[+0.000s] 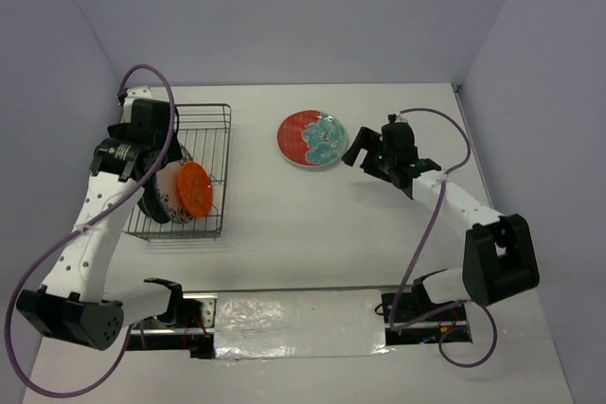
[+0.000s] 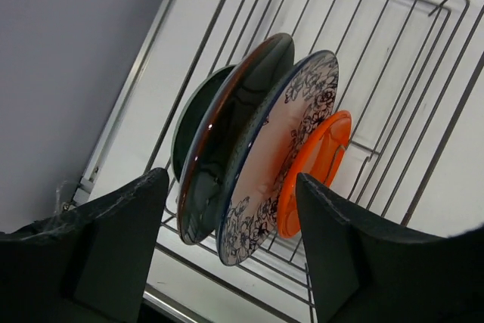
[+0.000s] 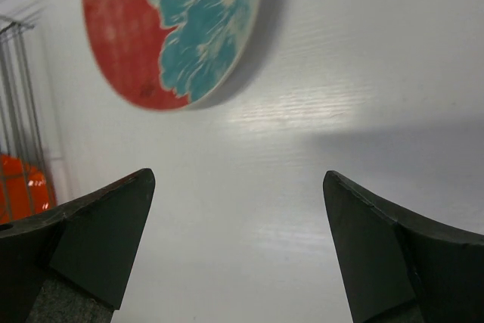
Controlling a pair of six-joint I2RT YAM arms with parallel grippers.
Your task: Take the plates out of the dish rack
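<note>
The wire dish rack (image 1: 210, 134) stands at the left of the table. Several plates stand upright in its near end: a dark teal one (image 2: 190, 122), a glossy dark one with a reddish rim (image 2: 234, 130), a white one with blue flowers (image 2: 295, 141) and a small orange one (image 2: 321, 164). My left gripper (image 2: 231, 247) is open and empty just above them, its fingers either side of the stack without touching. The red plate with teal flowers (image 1: 311, 139) lies flat on the table. My right gripper (image 3: 238, 240) is open and empty, just right of that plate (image 3: 174, 20).
The far half of the rack (image 2: 393, 73) holds nothing. Grey walls close in the table on the left, back and right. In the right wrist view the rack wires (image 3: 19, 96) and the orange plate (image 3: 23, 187) show at the left edge.
</note>
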